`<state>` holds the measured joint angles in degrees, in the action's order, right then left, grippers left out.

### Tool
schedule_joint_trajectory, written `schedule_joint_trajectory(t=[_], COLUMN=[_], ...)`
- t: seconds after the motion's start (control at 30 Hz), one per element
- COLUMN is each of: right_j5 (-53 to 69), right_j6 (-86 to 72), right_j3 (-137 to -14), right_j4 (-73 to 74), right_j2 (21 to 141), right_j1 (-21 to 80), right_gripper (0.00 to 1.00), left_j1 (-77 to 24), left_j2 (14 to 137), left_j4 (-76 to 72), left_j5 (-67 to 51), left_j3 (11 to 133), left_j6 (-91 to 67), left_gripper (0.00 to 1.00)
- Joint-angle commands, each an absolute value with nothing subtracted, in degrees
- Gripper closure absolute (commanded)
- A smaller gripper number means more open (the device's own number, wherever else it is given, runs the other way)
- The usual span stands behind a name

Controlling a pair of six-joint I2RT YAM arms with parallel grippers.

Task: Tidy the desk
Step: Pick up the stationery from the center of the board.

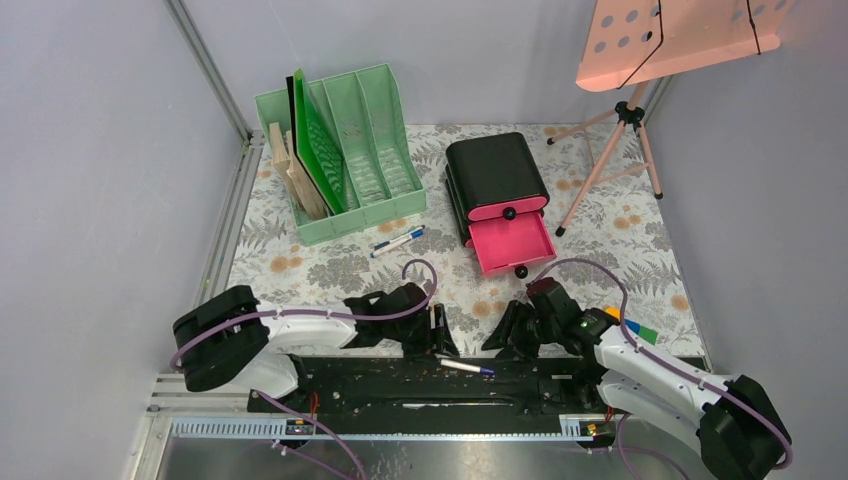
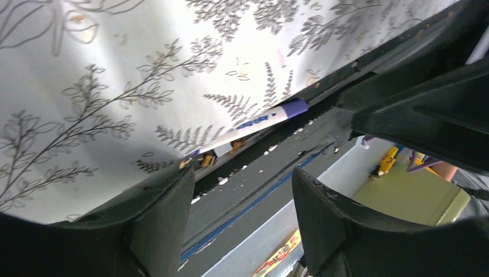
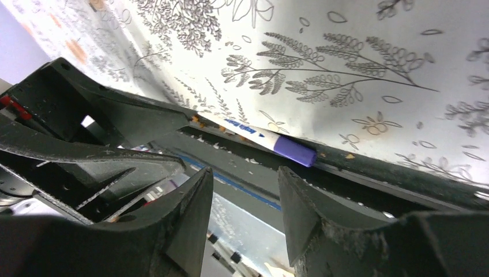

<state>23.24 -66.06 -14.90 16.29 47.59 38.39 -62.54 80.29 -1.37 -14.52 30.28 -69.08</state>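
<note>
Your left gripper point(image 2: 242, 173) and right gripper point(image 3: 245, 172) gape empty; straddle the pen point(image 1: 466, 367) at lower centre squarely, fingers clearing the black rail point(image 1: 350, 385).

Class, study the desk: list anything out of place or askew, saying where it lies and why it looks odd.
A purple-capped pen lies along the black rail at the near edge of the desk. Two more pens lie loose before the green rack. The lower pink drawer of the drawer box stands open.

On the worktop point(image 1: 620, 250), rack point(image 1: 360, 222) upper left, drawer box point(image 1: 497, 175) right of it, two pens below them, third pen point(image 1: 465, 367) bottom centre.
</note>
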Motion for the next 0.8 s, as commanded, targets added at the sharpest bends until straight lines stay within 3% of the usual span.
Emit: schedule_joint_trajectory(t=[0.0, 0.2, 0.5, 0.67, 0.77], right_j5=[18.6, 21.7, 25.2, 27.7, 23.9], right_j6=[-58.7, -57.6, -62.8, -63.8, -59.8], right_j3=[-20.2, -17.6, -11.2, -12.1, -16.9], right_j4=[29.3, 30.0, 20.3, 13.1, 18.8], right_j2=[49.2, 54.2, 55.8, 61.2, 61.5], right_j1=[38.9, 39.0, 39.1, 39.7, 40.6], right_gripper=[0.47, 0.48, 0.49, 0.49, 0.47], left_j1=[-62.4, -62.5, -62.9, -63.0, -63.0], left_j2=[79.3, 82.1, 89.1, 90.0, 88.4], left_j4=[1.7, -2.8, 2.6, 3.8, 4.8], left_j5=[-12.6, -11.9, -9.6, -9.5, -9.0], left_j3=[29.9, 27.0, 34.8, 36.9, 36.7], left_j6=[-68.2, -69.5, -64.6, -63.4, -63.6], left_gripper=[0.36, 0.36, 0.40, 0.41, 0.41])
